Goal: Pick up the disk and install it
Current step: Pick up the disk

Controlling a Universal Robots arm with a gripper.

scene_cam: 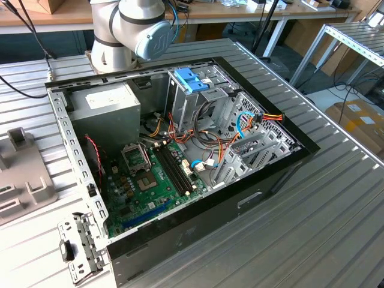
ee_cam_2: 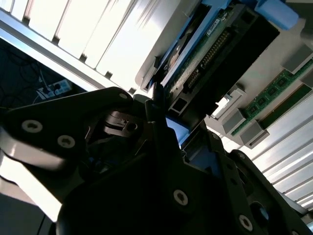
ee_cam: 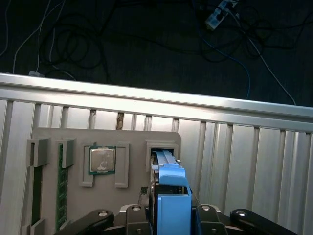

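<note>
The disk [ee_cam: 172,182] stands on edge in a slot of the grey holder tray [ee_cam: 132,139], its bright blue rail facing the first wrist view. My gripper [ee_cam: 172,218] straddles it, and the black fingers [ee_cam: 199,215] press against both of its sides. In the second wrist view the disk's [ee_cam_2: 215,49] connector edge and green board show just past one fingertip [ee_cam_2: 156,98], which touches it. The open computer case [scene_cam: 288,159] lies on the ribbed metal table in the exterior view, with a drive cage [scene_cam: 210,99] at its back.
The tray also holds a processor [ee_cam: 102,160] and a memory stick [ee_cam: 61,186]; it lies at the exterior view's left [scene_cam: 18,174]. A light-blue bracket [scene_cam: 192,80] sits on the cage. Loose cables [scene_cam: 240,126], a grey power box [scene_cam: 108,105] and the arm's base [scene_cam: 129,30] crowd the case.
</note>
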